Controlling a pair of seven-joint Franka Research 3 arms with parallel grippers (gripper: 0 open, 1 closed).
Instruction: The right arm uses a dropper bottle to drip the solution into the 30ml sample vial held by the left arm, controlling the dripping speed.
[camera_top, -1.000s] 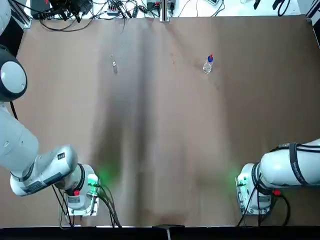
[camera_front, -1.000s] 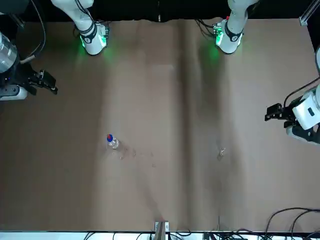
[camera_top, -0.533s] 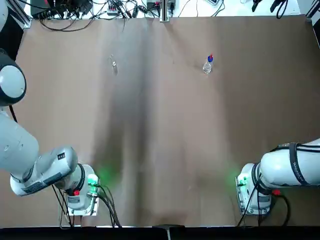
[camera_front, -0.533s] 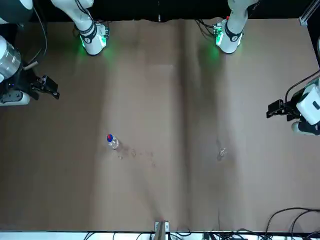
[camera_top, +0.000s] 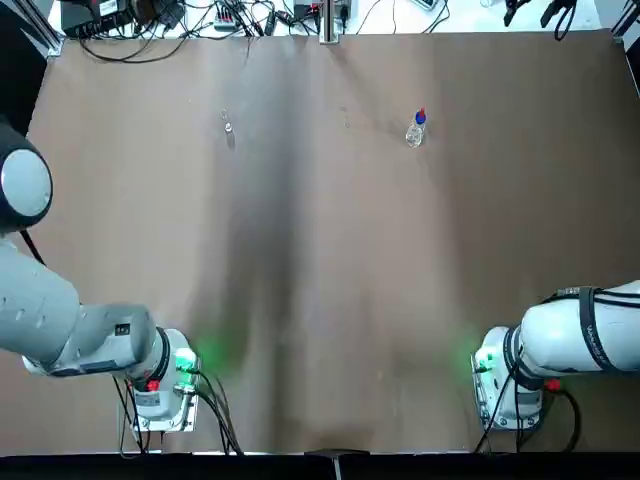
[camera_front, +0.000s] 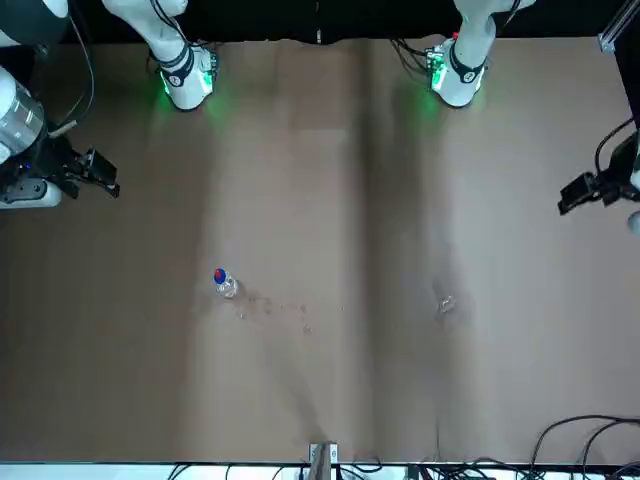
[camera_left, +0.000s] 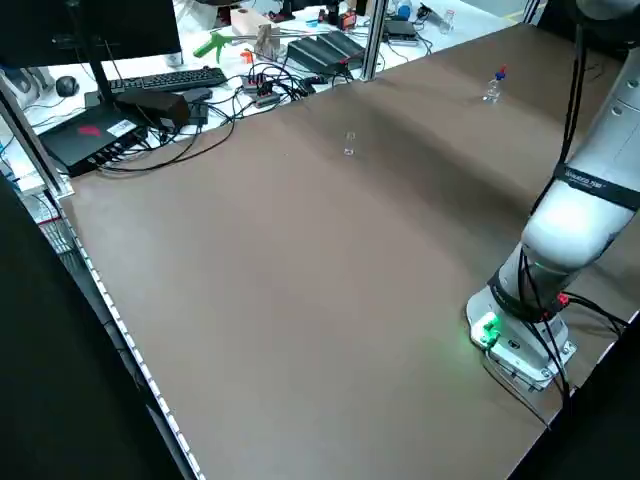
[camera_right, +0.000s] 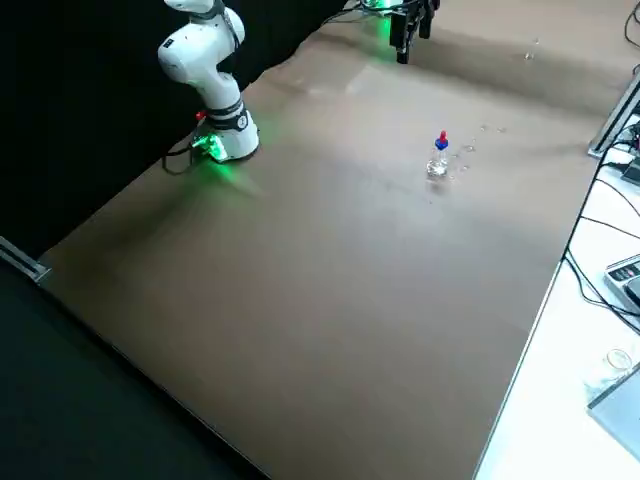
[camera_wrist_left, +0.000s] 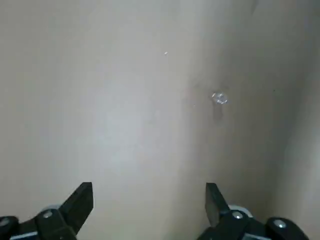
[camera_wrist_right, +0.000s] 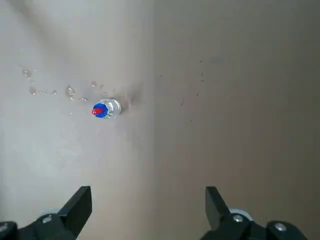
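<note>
The dropper bottle (camera_top: 416, 130), clear with a blue collar and red top, stands upright on the brown table at the far right (camera_front: 224, 283). The faint clear sample vial (camera_top: 228, 128) stands at the far left (camera_front: 446, 303). My right gripper (camera_front: 100, 178) hovers open by the table's right edge, high above the dropper bottle (camera_wrist_right: 104, 109), with nothing between its fingers (camera_wrist_right: 147, 200). At the left edge my left gripper (camera_front: 580, 192) is open too (camera_wrist_left: 148, 200). It looks down on the sample vial (camera_wrist_left: 219, 98) from far off.
Small droplets (camera_wrist_right: 50, 90) lie on the table beside the dropper bottle. Cables, a keyboard (camera_left: 165, 80) and boxes sit beyond the far edge. Both arm bases (camera_top: 165, 385) (camera_top: 505, 385) glow green at the near edge.
The left gripper has drawn back toward the robot's side and farther out over the left edge. The right gripper shifted slightly early on. Bottle and vial have not moved.
</note>
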